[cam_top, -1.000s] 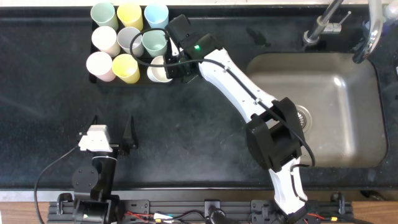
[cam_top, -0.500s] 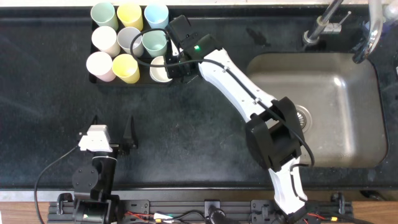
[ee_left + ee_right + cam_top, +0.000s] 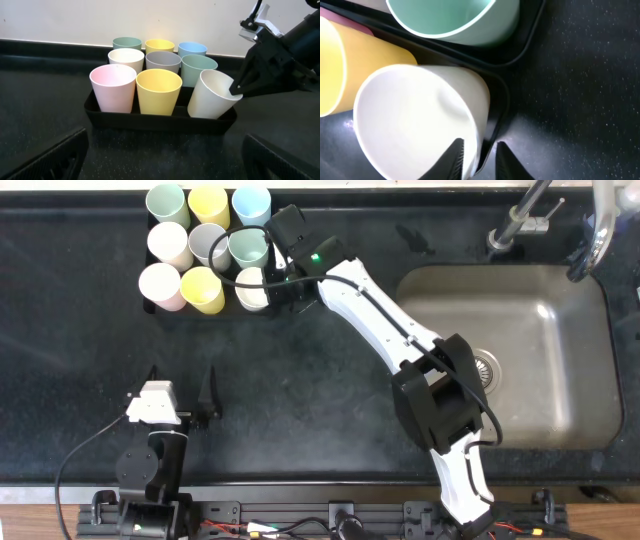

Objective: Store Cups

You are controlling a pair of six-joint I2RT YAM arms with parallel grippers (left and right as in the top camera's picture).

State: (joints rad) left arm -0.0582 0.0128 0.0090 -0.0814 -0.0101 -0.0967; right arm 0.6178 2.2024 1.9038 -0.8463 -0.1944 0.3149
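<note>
From above, my right pincer (image 3: 270,280) is slightly open around the rim of the white cup (image 3: 250,288). The cup sits in the corner slot of the tray (image 3: 147,306), directly under the pincer. My left pincer (image 3: 181,373) hangs spread wide above the desk (image 3: 300,400), well apart from the tray.

From the left wrist, the white cup (image 3: 212,95) has its base down inside the tray, but it leans toward my right pincer and away from the yellow cup (image 3: 158,90) beside it.

From the right wrist, one of my fingers (image 3: 456,152) is inside the cup's mouth and the other is outside, with the tray's wall just beyond the outer one. I judge that I should tip the cup upright, let its base settle flat, then open further and lift straight out so the inner finger doesn't drag it over.
</note>
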